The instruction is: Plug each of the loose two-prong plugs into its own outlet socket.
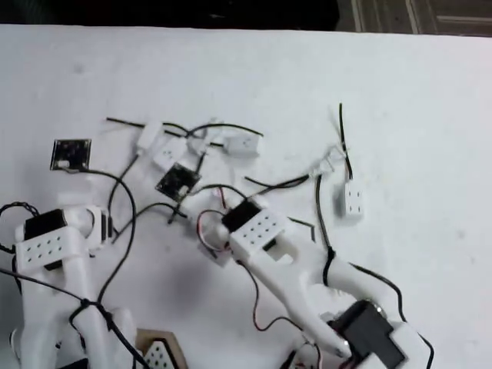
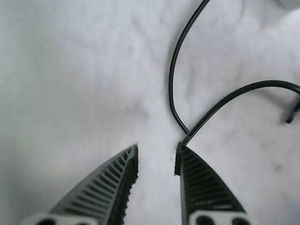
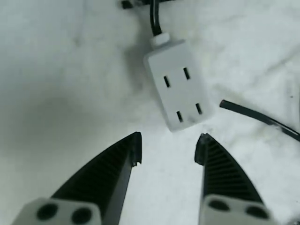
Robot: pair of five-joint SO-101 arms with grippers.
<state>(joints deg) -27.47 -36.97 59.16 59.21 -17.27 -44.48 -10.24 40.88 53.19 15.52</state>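
Right gripper (image 3: 169, 140): jaws wide, tips just short of a white socket (image 3: 177, 91) lying flat, slots empty | left gripper (image 2: 157, 149): jaws wide over bare table (image 2: 70, 70), black cord (image 2: 174, 70) by one tip | second socket (image 1: 353, 200) between the table's middle and right edge, looks empty too | progress: nothing plugged yet by the look of it, every pair to go

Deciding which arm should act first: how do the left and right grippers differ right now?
Ahead of the left gripper lies a black cable; ahead of the right gripper, a white outlet block with its slots facing up. The cable seems to meet the left gripper's tip, while the outlet block lies clear of the right gripper. Both are open and empty.
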